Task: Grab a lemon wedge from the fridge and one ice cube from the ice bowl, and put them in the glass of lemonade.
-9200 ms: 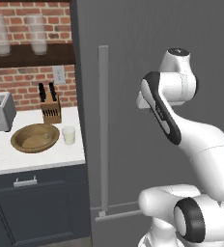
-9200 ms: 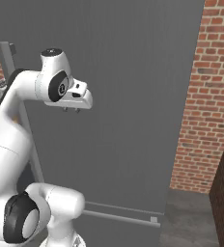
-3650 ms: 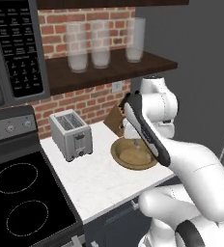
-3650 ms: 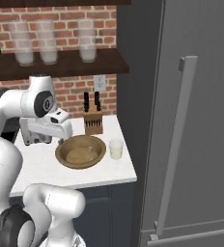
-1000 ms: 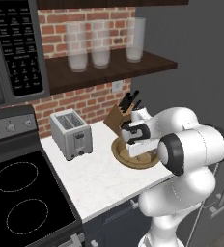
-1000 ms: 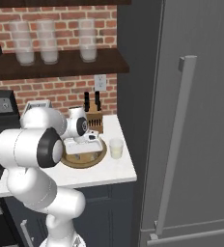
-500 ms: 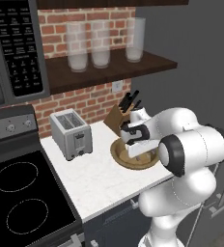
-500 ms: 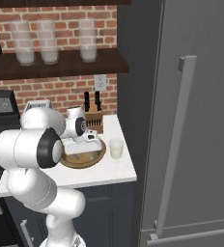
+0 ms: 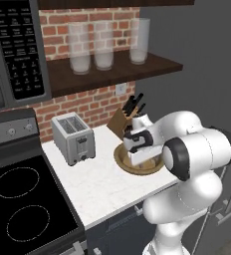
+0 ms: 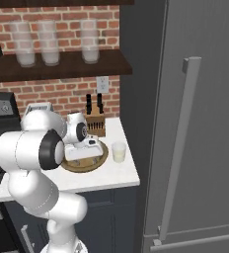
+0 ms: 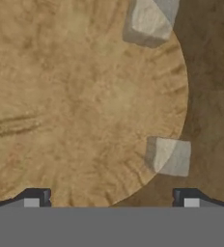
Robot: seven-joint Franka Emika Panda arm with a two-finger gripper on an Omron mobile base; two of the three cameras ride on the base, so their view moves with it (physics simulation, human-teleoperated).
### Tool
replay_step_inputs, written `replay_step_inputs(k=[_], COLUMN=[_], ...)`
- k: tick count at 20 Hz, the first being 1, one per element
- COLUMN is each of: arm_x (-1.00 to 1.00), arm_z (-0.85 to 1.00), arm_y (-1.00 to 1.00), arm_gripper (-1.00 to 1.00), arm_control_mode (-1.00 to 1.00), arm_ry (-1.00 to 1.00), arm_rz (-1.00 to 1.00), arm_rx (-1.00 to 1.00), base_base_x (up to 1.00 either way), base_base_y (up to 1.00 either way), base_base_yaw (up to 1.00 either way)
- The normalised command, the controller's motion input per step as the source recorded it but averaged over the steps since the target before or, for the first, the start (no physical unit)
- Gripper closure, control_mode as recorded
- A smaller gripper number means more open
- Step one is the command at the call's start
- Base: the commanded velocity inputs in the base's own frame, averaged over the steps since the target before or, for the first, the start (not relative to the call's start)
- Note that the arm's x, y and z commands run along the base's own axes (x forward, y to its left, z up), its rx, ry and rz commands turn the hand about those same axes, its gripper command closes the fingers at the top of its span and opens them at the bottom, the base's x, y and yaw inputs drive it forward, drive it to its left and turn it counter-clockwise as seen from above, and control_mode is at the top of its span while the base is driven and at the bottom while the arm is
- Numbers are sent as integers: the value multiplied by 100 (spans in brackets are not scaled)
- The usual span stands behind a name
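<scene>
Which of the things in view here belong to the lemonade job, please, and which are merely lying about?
Belonging to the job:
ice bowl
ice cube
glass of lemonade
fridge
end effector, open above the bowl

Lying about:
toaster
knife block
frosted glasses on the shelf
stove

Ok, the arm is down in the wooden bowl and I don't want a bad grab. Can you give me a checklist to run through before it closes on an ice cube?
1. Hand open: ok, the jaws stand wide.
2. Hand over the ice bowl: ok.
3. Nearer ice cube between the fingertips: not ok, it sits toward the right fingertip, not centred.
4. One cube only in the grasp path: ok, the other cube lies far up the hand view.
5. Glass of lemonade clear of the arm: ok, beside the bowl.
6. Fridge door: shut, lemon wedge not yet fetched.
</scene>
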Motion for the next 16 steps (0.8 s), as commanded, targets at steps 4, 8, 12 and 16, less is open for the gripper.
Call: replay_step_inputs(k=[4, 8, 12, 16], arm_x=[0, 1, 16, 29], arm_z=[-11, 0, 0, 0], arm_y=[0, 0, 0, 0], arm_gripper=[-100, -100, -100, -100], arm_control_mode=[-100, -100, -100, -100], arm_ry=[0, -6, -8, -2], arm_rz=[0, 0, 0, 0], arm_rx=[0, 0, 0, 0], base_base_x=[0, 0, 0, 0], base_base_y=[0, 0, 0, 0], base_base_yaw=[0, 0, 0, 0])
